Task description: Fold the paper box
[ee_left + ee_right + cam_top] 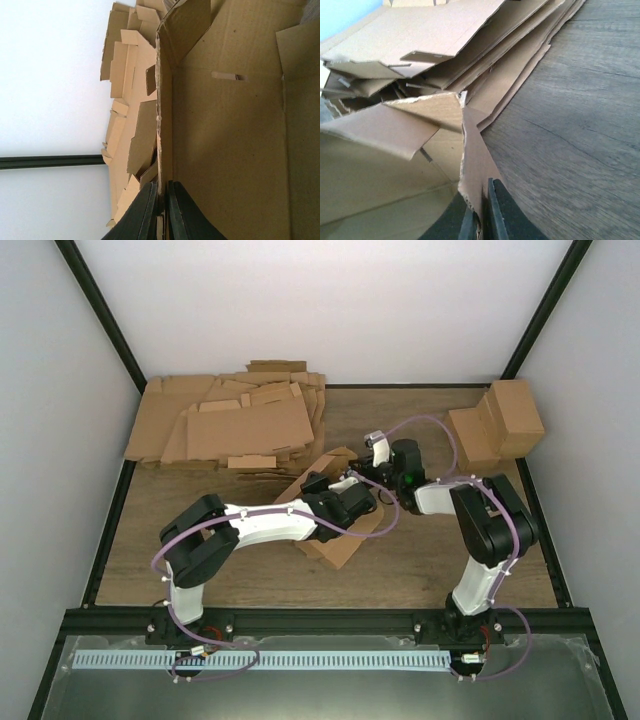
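Matt brown cardboard paper box [335,540] with rough torn edges lies on wood-grain table [420,560]

Brown paper box [335,540], partly folded, walls raised, mid-table

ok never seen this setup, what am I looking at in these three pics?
Two robot arms bolted at the near edge of a wooden table. The wide picture looks down from above and behind them; the other two come from cameras on each wrist. The left gripper and right gripper each pinch a raised wall of the paper box, a half-folded cardboard cut-out mid-table. Behind it lies a heap of flat cardboard sheets; at the far right sit finished brown boxes.
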Motion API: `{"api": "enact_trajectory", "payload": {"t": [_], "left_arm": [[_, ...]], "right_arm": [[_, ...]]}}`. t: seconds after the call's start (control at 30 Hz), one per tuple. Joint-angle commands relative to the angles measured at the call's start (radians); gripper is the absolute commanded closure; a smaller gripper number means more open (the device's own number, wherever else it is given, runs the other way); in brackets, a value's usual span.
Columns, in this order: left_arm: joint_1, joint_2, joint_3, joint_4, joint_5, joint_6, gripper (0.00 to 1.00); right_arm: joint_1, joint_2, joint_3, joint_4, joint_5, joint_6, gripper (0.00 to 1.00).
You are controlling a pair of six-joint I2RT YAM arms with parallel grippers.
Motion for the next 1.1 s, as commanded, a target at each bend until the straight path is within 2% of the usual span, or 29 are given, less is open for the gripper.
{"api": "enact_trajectory", "payload": {"t": [0.0,0.07,0.43,0.8,1.07], "left_arm": [[-0.008,-0.020,-0.003,0.020,-0.011,0.002,0.91],[-0.009,-0.022,-0.007,0.020,-0.010,0.000,0.92],[-0.021,-0.030,-0.011,0.027,-0.017,0.002,0.91],[-0.026,-0.035,-0.007,0.017,-0.013,-0.012,0.91],[-0.046,-0.014,-0.007,0.005,-0.010,-0.039,0.91]], "right_arm": [[0.015,-0.059,-0.041,0.059,0.038,-0.009,0.96],[0.019,-0.086,-0.056,0.050,0.056,-0.012,0.99],[0.060,-0.209,-0.097,-0.031,0.102,0.054,0.99],[0.083,-0.257,-0.127,-0.084,0.130,0.141,0.99],[0.115,-0.242,-0.202,-0.025,0.179,0.205,0.99]]}}
